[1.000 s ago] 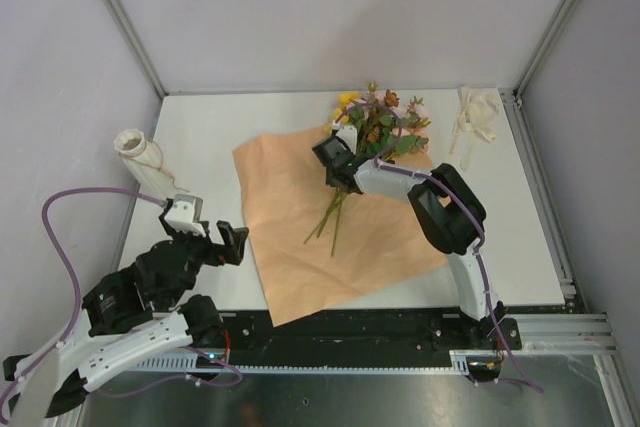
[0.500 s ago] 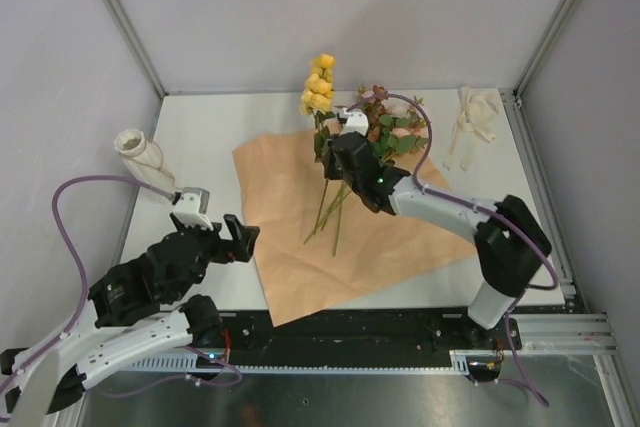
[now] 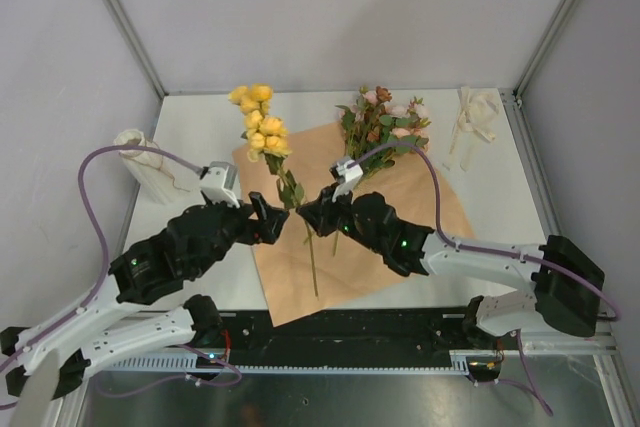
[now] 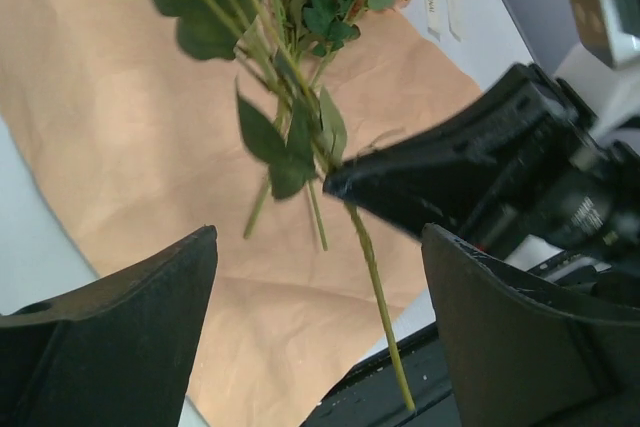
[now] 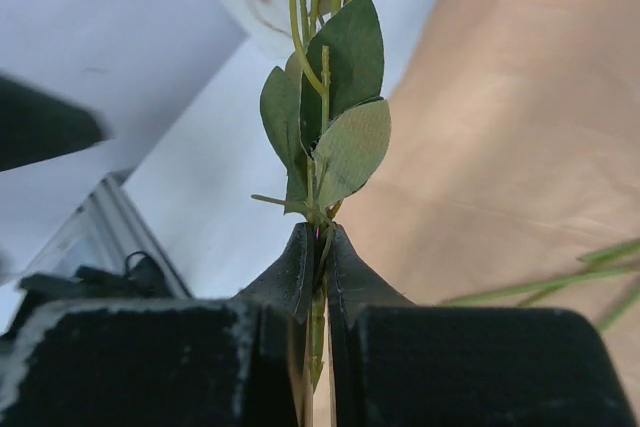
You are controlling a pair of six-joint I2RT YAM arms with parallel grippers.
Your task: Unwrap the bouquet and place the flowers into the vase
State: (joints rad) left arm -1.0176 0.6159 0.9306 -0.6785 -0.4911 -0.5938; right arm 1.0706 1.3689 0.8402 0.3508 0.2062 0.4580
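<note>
White table, peach paper spread flat: 1 yellow stem held between 2 arms

Grey walls close in a white table [image 3: 200, 117], where a peach paper sheet [image 3: 285, 292] lies unfolded at the middle. The right gripper [image 3: 306, 217] is closed on the yellow flower stem [image 3: 262, 127], pinching it just under a cluster of leaves. The blooms point toward the far side. The left gripper [image 3: 272, 223] faces it from the left with its jaws wide apart. In its wrist view the stem shows in the gap, touching neither finger. The other pink and rust flowers [image 3: 385, 127] lie at the paper's far edge. 1 cream vase [image 3: 140, 159] sits near the table's left edge, and a cream ribbon [image 3: 470, 122] lies at the far right corner.
</note>
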